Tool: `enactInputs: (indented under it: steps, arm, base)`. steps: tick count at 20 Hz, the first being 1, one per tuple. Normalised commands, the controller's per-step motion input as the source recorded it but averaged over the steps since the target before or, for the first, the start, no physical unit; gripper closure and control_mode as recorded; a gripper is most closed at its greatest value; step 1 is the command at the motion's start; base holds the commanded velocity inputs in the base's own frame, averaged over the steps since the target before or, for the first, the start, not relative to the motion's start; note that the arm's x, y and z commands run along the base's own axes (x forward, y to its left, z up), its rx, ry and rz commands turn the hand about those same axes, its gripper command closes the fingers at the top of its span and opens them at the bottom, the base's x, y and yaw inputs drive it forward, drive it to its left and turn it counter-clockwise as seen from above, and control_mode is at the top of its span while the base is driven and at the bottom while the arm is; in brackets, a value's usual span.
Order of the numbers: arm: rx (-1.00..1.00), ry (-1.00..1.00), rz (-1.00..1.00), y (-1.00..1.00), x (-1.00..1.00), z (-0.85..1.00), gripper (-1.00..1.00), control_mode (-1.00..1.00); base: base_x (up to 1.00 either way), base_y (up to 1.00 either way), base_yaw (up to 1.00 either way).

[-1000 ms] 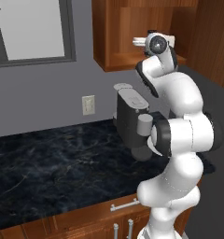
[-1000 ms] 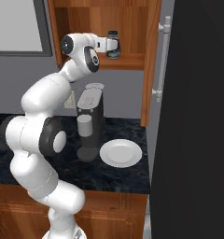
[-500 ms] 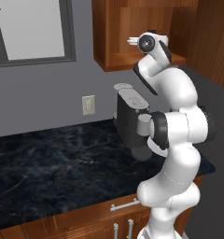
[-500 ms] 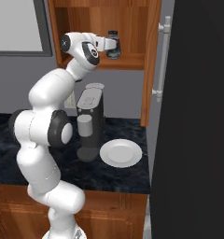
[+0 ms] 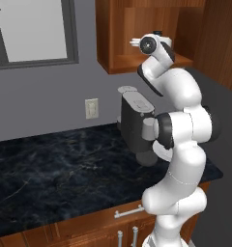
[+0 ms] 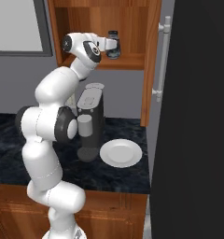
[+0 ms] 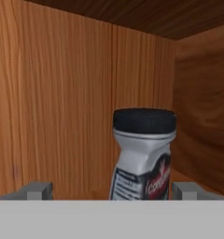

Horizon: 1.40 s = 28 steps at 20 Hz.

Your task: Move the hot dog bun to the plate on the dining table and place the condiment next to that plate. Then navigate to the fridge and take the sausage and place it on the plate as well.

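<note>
The condiment (image 7: pixel 143 158), a small grey bottle with a black cap and a dark label, stands upright on the shelf of an open wooden wall cabinet (image 6: pixel 128 61). My gripper (image 7: pixel 113 191) is raised to that shelf and open, its fingertips (image 7: pixel 37 190) spread wide to either side of the bottle's lower half, not touching it. In the right base view the condiment (image 6: pixel 113 43) sits just ahead of the hand, at the gripper (image 6: pixel 109 44). In the left base view my wrist (image 5: pixel 151 44) hides the bottle.
A dark coffee machine (image 6: pixel 90 122) stands on the black marbled counter (image 5: pixel 55 169) under the cabinet, with a plain white plate (image 6: pixel 121 152) beside it. The open cabinet door (image 6: pixel 152 60) and a tall dark panel (image 6: pixel 193 116) close off the right side.
My wrist and elbow have swung slightly left while the hand stays at the shelf by the bottle. The jaws stay open.
</note>
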Motion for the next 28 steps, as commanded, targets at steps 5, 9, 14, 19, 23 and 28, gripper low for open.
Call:
enactInputs:
  steps: [5,9,14,19,23,28]
  arm:
    - [0.02,0.00,0.00,-0.25,0.07,0.00,-1.00,-1.00]
    - [0.02,0.00,0.00,-0.23,0.05,0.00,-1.00,-1.00]
    - [0.01,0.00,0.00,-0.13,0.08,0.00,-1.00,-1.00]
    - [0.00,0.00,0.00,-0.02,0.06,-0.01,1.00,-1.00]
    - [0.00,0.00,0.00,-0.04,0.00,0.00,1.00,-1.00]
    - [0.00,0.00,0.00,0.00,0.00,0.00,1.00,-1.00]
  base:
    - [0.00,0.00,0.00]
    - [0.00,0.00,0.00]
    - [0.00,0.00,0.00]
    - [0.00,0.00,0.00]
    - [0.00,0.00,0.00]
    - [0.00,0.00,0.00]
